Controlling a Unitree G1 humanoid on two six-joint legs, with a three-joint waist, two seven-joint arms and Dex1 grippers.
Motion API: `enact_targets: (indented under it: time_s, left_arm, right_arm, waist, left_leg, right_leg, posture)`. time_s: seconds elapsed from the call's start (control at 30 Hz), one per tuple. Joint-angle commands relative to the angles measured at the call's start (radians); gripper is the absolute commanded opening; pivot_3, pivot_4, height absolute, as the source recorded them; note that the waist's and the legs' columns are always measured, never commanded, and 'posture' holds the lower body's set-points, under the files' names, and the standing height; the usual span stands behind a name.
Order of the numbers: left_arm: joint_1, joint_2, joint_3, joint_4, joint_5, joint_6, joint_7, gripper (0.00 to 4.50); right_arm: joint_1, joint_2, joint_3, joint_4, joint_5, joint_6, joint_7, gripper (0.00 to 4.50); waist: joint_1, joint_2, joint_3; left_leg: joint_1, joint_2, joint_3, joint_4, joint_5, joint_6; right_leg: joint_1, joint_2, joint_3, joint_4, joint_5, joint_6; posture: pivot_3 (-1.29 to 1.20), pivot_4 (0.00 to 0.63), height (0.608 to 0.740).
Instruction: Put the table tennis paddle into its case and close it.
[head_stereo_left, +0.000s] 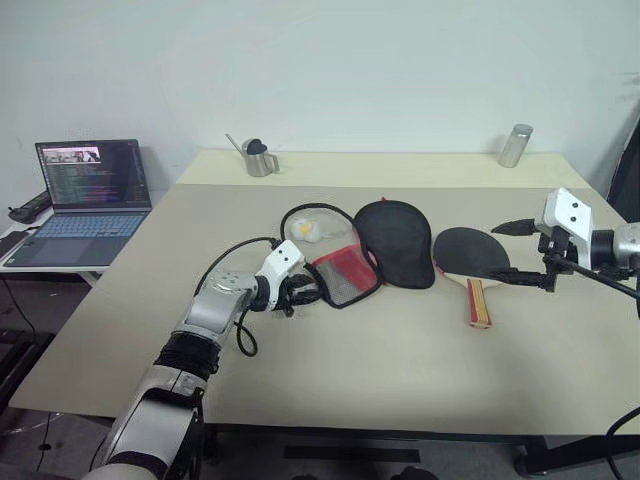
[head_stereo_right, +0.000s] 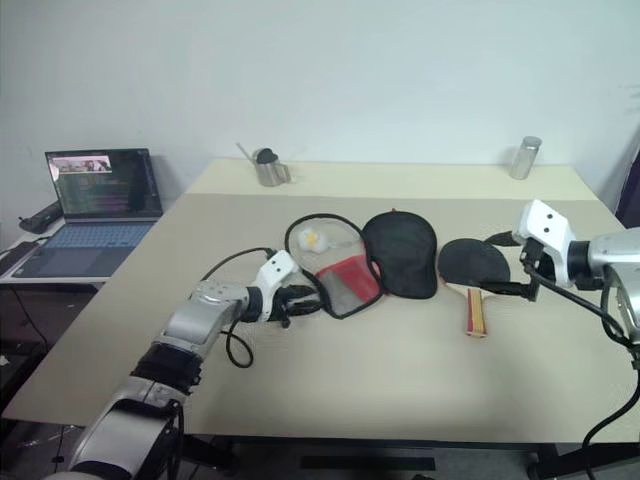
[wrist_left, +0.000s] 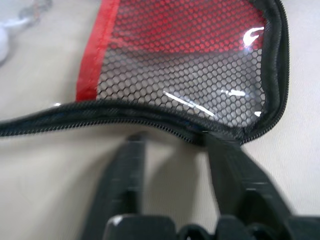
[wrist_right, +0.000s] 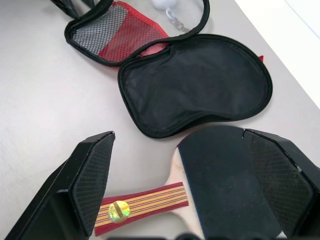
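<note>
No writing legible; left gripper (wrist_left: 172, 150) released at case (head_stereo_left: 385, 245), right gripper (wrist_right: 177, 180) spread over paddle (head_stereo_left: 472, 255).

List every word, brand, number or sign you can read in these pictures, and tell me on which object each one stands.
None can be read.
Laptop screen: lines of text, too small to read.
Paddle handle: a round gold sticker, its print too blurred to read.
Case: no print visible on the black lining or the mesh pocket.
Cup and can: no lettering can be made out.
</note>
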Motion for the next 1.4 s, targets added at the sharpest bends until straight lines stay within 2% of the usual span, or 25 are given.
enact_targets:
  time_s: [0.03,0.13,0.27,0.33,0.4,0.53,0.73,0.83,0.93,1.07,1.17,1.4]
  left_arm:
    - [0.004,0.024,0.040,-0.068,-0.005,0.009,0.023,3.56]
    - [0.020,0.049,0.047,-0.109,-0.018,0.013,0.002,4.46]
    - [0.039,0.112,0.106,-0.212,-0.079,0.053,-0.048,4.46]
    - [0.077,0.197,0.154,-0.306,-0.145,0.061,-0.146,4.46]
    - [0.109,0.258,0.185,-0.358,-0.188,0.057,-0.203,4.46]
    - [0.161,0.334,0.216,-0.412,-0.236,0.058,-0.265,4.46]
    - [0.170,0.310,0.182,-0.441,-0.236,0.068,-0.241,4.46]
    - [0.166,0.293,0.174,-0.458,-0.237,0.078,-0.227,4.46]
    - [0.161,0.279,0.171,-0.464,-0.233,0.076,-0.204,4.46]
    - [0.151,0.261,0.170,-0.432,-0.200,0.069,-0.142,4.46]
    - [0.159,0.257,0.173,-0.448,-0.211,0.077,-0.138,4.50]
    - [0.150,0.255,0.174,-0.440,-0.211,0.077,-0.113,4.50]
  right_arm:
    - [0.016,0.004,-0.045,-0.056,0.022,0.036,-0.034,4.50]
    - [0.023,0.032,-0.045,-0.080,0.007,0.111,-0.121,4.50]
    - [-0.016,0.105,-0.019,-0.091,-0.064,0.394,-0.366,4.50]
    - [-0.036,0.184,-0.050,-0.139,-0.067,0.648,-0.509,4.50]
    - [-0.040,0.252,-0.090,-0.190,-0.062,0.802,-0.603,4.50]
    - [-0.029,0.404,-0.166,-0.236,-0.102,0.998,-0.790,4.50]
    - [-0.001,0.562,-0.195,-0.296,-0.116,1.091,-0.922,4.50]
    - [0.003,0.586,-0.180,-0.229,-0.149,1.045,-0.985,4.50]
    - [-0.015,0.626,-0.218,-0.128,-0.164,0.992,-1.045,4.50]
    - [-0.040,0.660,-0.216,-0.046,-0.172,0.914,-1.091,4.50]
    - [-0.059,0.671,-0.202,0.004,-0.174,0.859,-1.107,3.98]
    - [-0.144,0.670,-0.213,0.121,-0.182,0.750,-1.176,1.72]
  waist:
    - [0.000,0.000,0.000]
    - [-0.002,0.000,0.000]
    - [-0.003,0.000,0.000]
    - [-0.007,0.000,0.000]
    - [-0.007,0.000,0.000]
    - [-0.003,0.001,-0.001]
    - [0.001,0.001,-0.001]
    - [-0.001,0.001,-0.001]
    - [-0.006,0.000,-0.001]
    - [-0.010,-0.003,-0.003]
    - [-0.019,-0.004,-0.004]
    - [-0.028,-0.005,-0.004]
  left_leg:
    - [0.000,0.000,0.000,0.000,0.000,0.000]
    - [0.000,0.000,0.000,0.000,0.000,0.000]
    - [0.000,0.000,0.000,0.000,0.000,0.000]
    - [0.000,0.000,0.000,0.000,0.000,0.000]
    - [-0.001,0.001,0.001,-0.001,0.000,0.000]
    - [0.000,0.000,0.003,-0.002,0.000,0.000]
    - [0.000,0.000,0.003,-0.001,0.000,0.000]
    - [0.000,0.000,0.004,-0.001,0.000,0.000]
    - [0.001,0.000,0.005,-0.001,0.000,0.000]
    - [0.008,0.001,0.007,-0.002,0.000,0.001]
    - [0.014,0.001,0.012,-0.003,-0.001,0.002]
    - [0.016,0.001,0.015,-0.003,-0.001,0.002]
  right_leg:
    - [0.000,0.000,0.000,0.000,0.000,0.000]
    - [0.000,0.000,0.000,0.000,0.000,0.000]
    - [0.000,0.000,0.001,0.001,0.000,0.000]
    - [-0.002,0.000,0.002,0.001,0.000,-0.001]
    - [-0.003,0.000,0.004,0.001,0.000,-0.001]
    - [-0.004,0.000,0.007,0.001,0.001,-0.001]
    - [-0.003,0.001,0.007,0.002,0.001,-0.001]
    - [-0.004,0.001,0.008,0.002,0.001,-0.001]
    - [-0.004,0.002,0.009,0.003,0.001,-0.001]
    - [0.001,0.003,0.012,0.003,0.001,-0.001]
    - [0.004,0.004,0.017,0.004,0.002,0.000]
    - [0.004,0.005,0.021,0.004,0.005,0.001]
  posture:
    - [0.00,0.150,0.740]
    - [0.00,0.150,0.740]
    - [0.00,0.150,0.740]
    - [0.00,0.150,0.740]
    - [0.00,0.150,0.740]
    - [0.00,0.150,0.740]
    - [0.00,0.150,0.740]
    - [0.00,0.150,0.740]
    - [0.00,0.150,0.740]
    - [0.00,0.150,0.740]
    - [0.00,0.150,0.740]
    - [0.00,0.150,0.740]
